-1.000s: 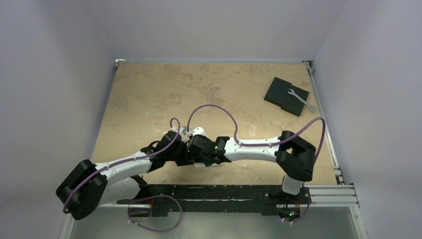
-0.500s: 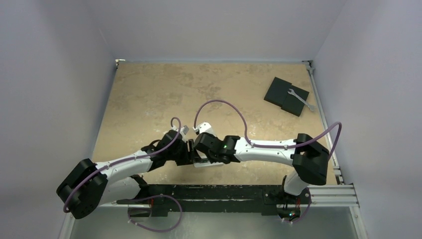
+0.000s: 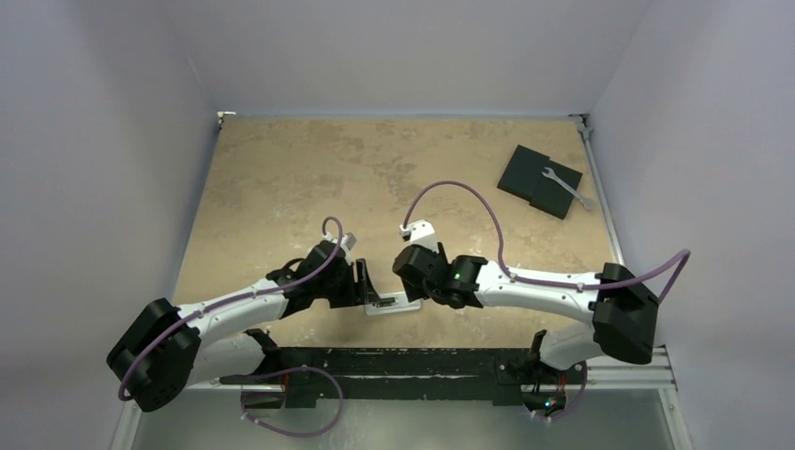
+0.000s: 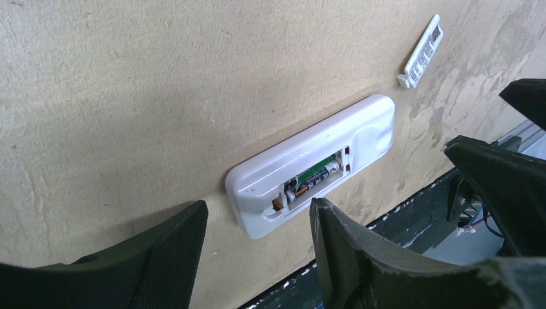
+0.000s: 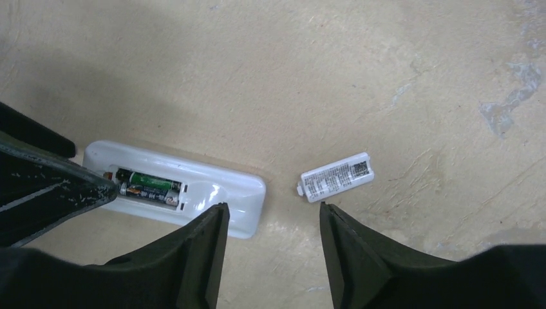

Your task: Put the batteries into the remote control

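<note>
Near the front edge of the table (image 3: 281, 178), the remote (image 4: 309, 164) lies face down with its back open. I see both batteries (image 5: 149, 185) side by side inside it. The cover (image 5: 337, 176) lies just beside it. My left gripper (image 4: 256, 215) and right gripper (image 5: 272, 212) hover over the remote, both wide open, holding nothing.

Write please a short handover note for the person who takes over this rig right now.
Both open and empty: left gripper hovers by one end of the remote control, right gripper above the gap between it and the battery cover.
The remote lies face down on the table, compartment open, cover beside it, not touching.
Done: both batteries sit in the compartment.
Left: probably check their seating and clip the cover on.
</note>
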